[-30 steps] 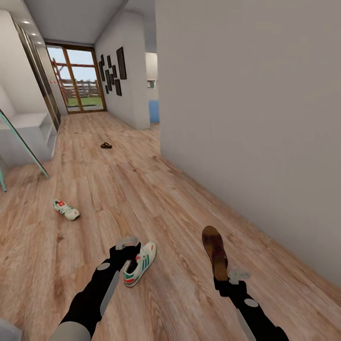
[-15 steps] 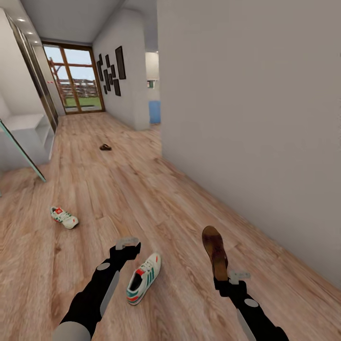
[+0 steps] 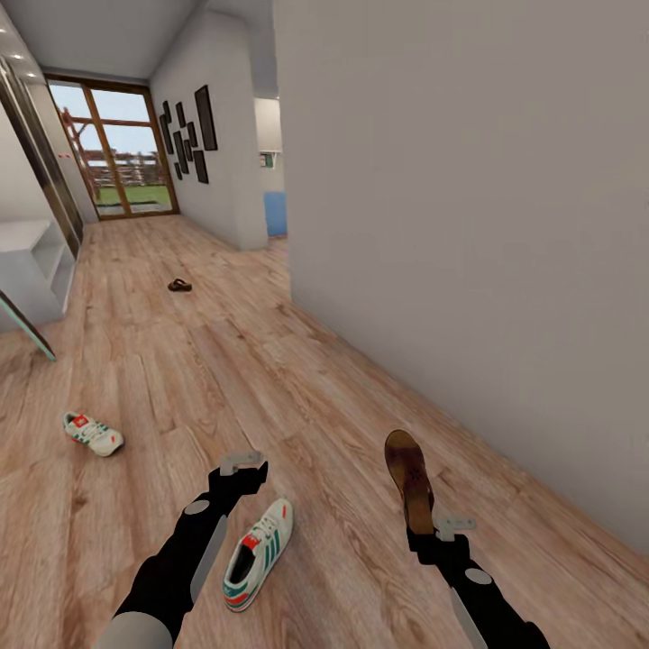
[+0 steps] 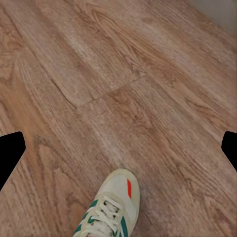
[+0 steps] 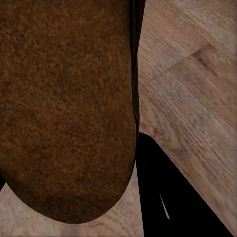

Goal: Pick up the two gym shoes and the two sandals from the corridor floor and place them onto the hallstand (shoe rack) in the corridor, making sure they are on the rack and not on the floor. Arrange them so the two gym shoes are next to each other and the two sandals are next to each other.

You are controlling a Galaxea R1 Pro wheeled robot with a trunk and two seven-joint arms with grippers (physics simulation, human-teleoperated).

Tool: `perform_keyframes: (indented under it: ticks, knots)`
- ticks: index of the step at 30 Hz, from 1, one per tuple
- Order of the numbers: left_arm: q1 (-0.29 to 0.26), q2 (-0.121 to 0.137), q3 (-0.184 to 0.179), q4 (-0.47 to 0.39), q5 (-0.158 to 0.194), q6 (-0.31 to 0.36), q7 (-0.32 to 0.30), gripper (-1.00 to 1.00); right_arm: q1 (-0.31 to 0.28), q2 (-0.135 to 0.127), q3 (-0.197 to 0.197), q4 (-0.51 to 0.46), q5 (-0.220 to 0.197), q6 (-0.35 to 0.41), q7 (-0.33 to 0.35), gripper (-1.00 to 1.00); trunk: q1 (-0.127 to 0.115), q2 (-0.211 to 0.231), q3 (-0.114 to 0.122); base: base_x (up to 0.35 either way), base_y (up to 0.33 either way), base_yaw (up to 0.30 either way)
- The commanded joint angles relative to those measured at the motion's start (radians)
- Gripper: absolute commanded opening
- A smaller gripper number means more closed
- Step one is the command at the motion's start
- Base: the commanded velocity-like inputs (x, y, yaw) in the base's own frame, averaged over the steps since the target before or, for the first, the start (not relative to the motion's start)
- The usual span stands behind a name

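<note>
The right gripper (image 3: 422, 527) grips a dark brown sandal with a tan insole (image 3: 408, 478), while the left gripper (image 3: 242, 464) hangs empty and wide open just above a white sneaker with green stripes (image 3: 257, 552) on the wood-plank floor (image 3: 297, 379).

Near gym shoe (image 3: 258, 554) on floor (image 3: 297, 388) beside left gripper (image 3: 242, 465); second gym shoe (image 3: 92, 434) far left; sandal (image 3: 179, 285) well beyond.

No legible text, label, brand, number or sign on anything in view.
</note>
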Motion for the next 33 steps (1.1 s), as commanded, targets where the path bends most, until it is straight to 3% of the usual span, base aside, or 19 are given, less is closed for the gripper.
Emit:
perform_keyframes:
  ticks: [1, 6, 22, 33]
  knots:
    - [0.000, -0.001, 0.001, -0.002, 0.003, 0.006, 0.000, 1.00, 0.000, 0.000, 0.000, -0.001, -0.004, 0.003, -0.001, -1.00, 0.000, 0.000, -0.001, 0.020, 0.000, -0.005]
    - [0.000, 0.000, 0.001, -0.002, 0.003, 0.006, -0.001, 1.00, 0.000, 0.000, 0.000, -0.001, -0.004, 0.003, -0.001, -1.00, 0.000, 0.000, -0.001, 0.008, 0.000, -0.111]
    - [0.000, 0.001, 0.001, -0.002, 0.003, 0.006, -0.001, 1.00, 0.000, 0.000, 0.000, -0.001, -0.004, 0.002, -0.001, -1.00, 0.000, 0.000, -0.001, 0.001, 0.030, -0.278]
    - [0.000, 0.001, 0.001, -0.002, 0.003, 0.005, -0.001, 1.00, 0.000, 0.000, 0.000, -0.001, -0.004, 0.003, -0.001, -1.00, 0.000, 0.000, -0.001, 0.000, 0.098, -0.023]
